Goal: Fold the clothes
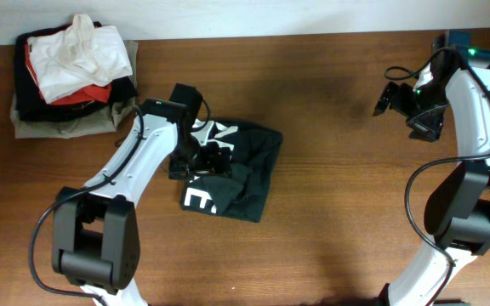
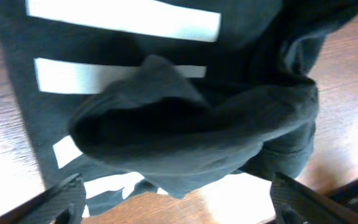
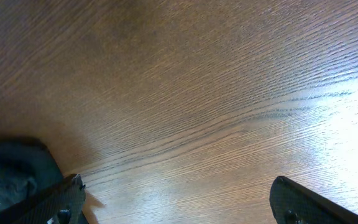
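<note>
You face a robot lab bench: wooden table (image 1: 330, 187), left arm (image 1: 134, 161), right arm (image 1: 476, 106), clothes pile (image 1: 71, 72) at its far-left corner.

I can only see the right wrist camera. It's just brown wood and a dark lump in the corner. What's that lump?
Observer: It's a crumpled black shirt with white print, in the middle of the table.
Operator: Is my other arm close to it?
Observer: Yes, the left gripper is right over the shirt, and it's open.
Operator: Are there more clothes?
Observer: Yes, a pile of clothes sits at the far left corner, with a white one on top.
</note>
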